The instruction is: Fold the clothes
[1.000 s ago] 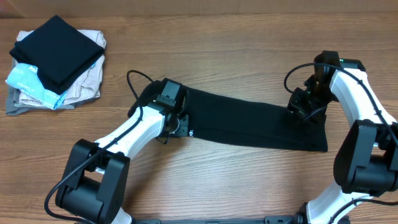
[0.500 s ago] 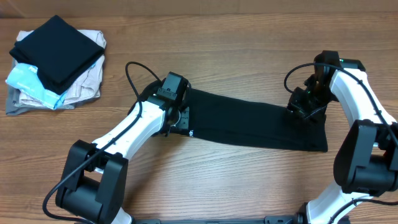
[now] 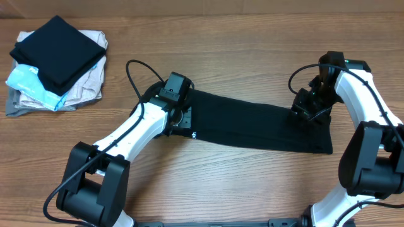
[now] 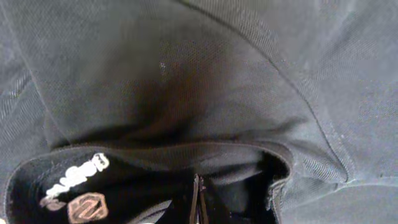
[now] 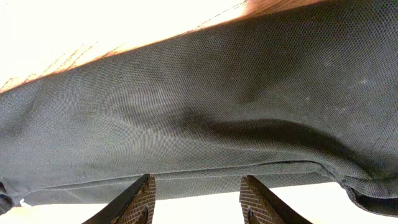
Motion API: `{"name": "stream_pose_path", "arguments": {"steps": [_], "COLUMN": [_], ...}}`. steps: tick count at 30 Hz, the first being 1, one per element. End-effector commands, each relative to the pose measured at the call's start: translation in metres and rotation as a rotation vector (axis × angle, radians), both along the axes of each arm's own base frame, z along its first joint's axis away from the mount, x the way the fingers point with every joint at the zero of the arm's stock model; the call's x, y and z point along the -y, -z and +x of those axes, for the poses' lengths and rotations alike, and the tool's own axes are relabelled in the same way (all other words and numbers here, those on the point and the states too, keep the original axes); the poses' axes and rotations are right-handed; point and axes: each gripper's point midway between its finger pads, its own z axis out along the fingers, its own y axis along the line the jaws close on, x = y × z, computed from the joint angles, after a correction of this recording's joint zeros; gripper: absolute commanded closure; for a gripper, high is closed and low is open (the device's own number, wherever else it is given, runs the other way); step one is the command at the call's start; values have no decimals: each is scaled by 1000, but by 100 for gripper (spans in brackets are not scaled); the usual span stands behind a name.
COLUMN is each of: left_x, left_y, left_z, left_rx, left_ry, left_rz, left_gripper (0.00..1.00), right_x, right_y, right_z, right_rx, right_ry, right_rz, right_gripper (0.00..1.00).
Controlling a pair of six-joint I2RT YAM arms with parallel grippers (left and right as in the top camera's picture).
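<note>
- The tabletop (image 3: 252,38) is brown wood with dark lines.
- A black shirt (image 3: 252,123) lies flat on it near the middle, in one long strip.
- A pile of folded clothes (image 3: 57,63) sits at the far left, well apart from the shirt.

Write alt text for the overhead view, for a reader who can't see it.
A black shirt, folded into a long band, lies on a wooden table between two white robot arms, the left arm at one end and the right arm at the other. A pile of folded garments sits in the picture's upper left corner.
</note>
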Motion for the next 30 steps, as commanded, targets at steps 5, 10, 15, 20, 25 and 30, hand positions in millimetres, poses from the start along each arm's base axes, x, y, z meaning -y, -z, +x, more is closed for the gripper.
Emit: {"name": "stream_pose_path", "arguments": {"steps": [5, 10, 15, 20, 25, 30], "left_x": [6, 8, 3, -23, -57, -89], "left_y": [-36, -86, -101, -99, -98, -96], "left_z": [23, 39, 49, 52, 58, 61], "left_rx": [65, 124, 156, 127, 90, 65], "left_ry": [21, 29, 6, -103, -195, -278], "left_rz": [2, 12, 17, 8, -52, -83], "left_gripper": [96, 91, 85, 76, 67, 59], "right_x": [12, 55, 115, 130, 133, 117], "right_y": [-19, -51, -54, -37, -13, 7], "right_z": [10, -2, -37, -46, -49, -43], "right_rx": [69, 63, -48, -55, -46, 7], "right_ry": [-5, 97, 295, 365, 373, 270], "right_rz": [-27, -146, -321, -289, -290, -195], "right_gripper": [69, 62, 41, 34, 31, 31]}}
